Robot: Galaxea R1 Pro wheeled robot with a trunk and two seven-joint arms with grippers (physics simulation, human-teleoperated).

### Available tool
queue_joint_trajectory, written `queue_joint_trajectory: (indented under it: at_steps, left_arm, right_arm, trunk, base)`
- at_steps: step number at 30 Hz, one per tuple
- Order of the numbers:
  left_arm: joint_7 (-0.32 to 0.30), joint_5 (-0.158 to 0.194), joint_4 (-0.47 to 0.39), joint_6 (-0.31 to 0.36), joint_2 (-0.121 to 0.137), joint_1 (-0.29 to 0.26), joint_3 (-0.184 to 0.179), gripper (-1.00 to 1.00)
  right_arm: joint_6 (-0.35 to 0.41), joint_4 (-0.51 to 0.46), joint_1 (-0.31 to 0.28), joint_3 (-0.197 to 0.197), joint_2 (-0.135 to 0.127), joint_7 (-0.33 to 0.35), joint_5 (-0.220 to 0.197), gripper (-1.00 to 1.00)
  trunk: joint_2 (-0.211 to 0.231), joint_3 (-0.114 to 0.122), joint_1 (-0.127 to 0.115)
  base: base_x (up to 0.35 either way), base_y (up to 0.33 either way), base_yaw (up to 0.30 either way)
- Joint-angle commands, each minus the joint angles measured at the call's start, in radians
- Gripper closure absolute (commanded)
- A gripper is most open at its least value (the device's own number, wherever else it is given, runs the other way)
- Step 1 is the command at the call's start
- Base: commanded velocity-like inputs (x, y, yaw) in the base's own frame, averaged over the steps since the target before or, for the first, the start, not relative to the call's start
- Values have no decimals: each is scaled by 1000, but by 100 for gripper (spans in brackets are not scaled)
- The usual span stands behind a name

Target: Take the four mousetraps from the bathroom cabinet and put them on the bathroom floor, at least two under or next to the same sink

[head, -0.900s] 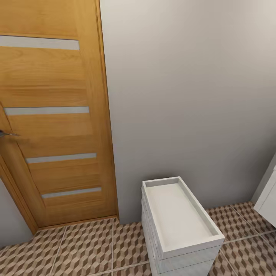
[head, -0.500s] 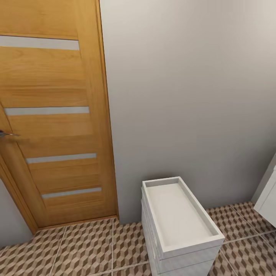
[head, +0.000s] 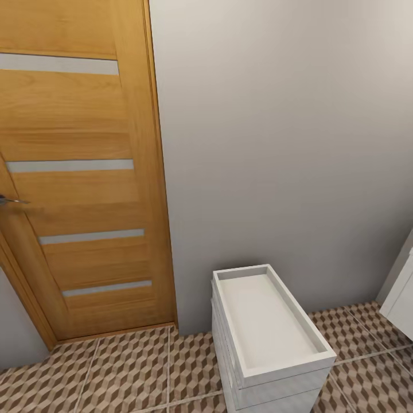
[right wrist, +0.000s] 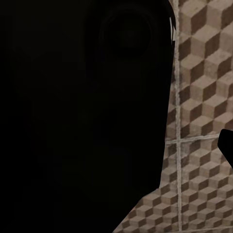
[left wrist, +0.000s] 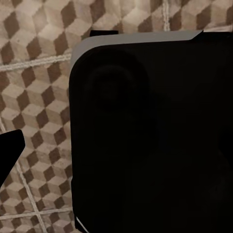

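The mousetraps and the cabinet are out of view. The bathroom floor (head: pixel 126 367), tiled in a brown and beige cube pattern, runs along the bottom of the head view and lies below both wrist cameras (left wrist: pixel 39 87) (right wrist: pixel 204 97). In the left wrist view one dark fingertip (left wrist: pixel 9 153) sits at the picture's edge, far from the middle. In the right wrist view a dark fingertip (right wrist: pixel 227 148) likewise sits at the edge. Nothing is held between the fingers.
A tall orange wooden door (head: pixel 74 172) with grey stripes stands at the left beside a plain grey wall (head: pixel 275 143). A small white drawer unit (head: pixel 269 332) with a tray-like top stands against that wall. A white fixture's corner (head: pixel 401 292) shows at the right. My black body (left wrist: pixel 155 136) blocks much of both wrist views.
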Motion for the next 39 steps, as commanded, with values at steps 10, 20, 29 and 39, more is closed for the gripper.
queue_joint_trajectory:
  at_steps: [10,20,29,39]
  left_arm:
    - [0,0,-2,-6,0,0,1,-100]
    - [0,0,-2,-6,0,0,1,-100]
    - [0,0,-2,-6,0,0,1,-100]
    - [0,0,-2,-7,0,0,1,-100]
  right_arm:
    - [0,0,0,-1,1,-7,-3,-100]
    - [-1,0,0,-2,1,-8,-3,-100]
    - [0,0,0,-2,1,-8,-3,-100]
    - [0,0,0,-2,1,-10,-3,-100]
  trunk:
    - [0,-1,0]
    - [0,-1,0]
    - [0,-1,0]
    - [0,-1,0]
  base:
    - [0,0,1]
    - [0,0,124]
    - [0,0,173]
    - [0,0,254]
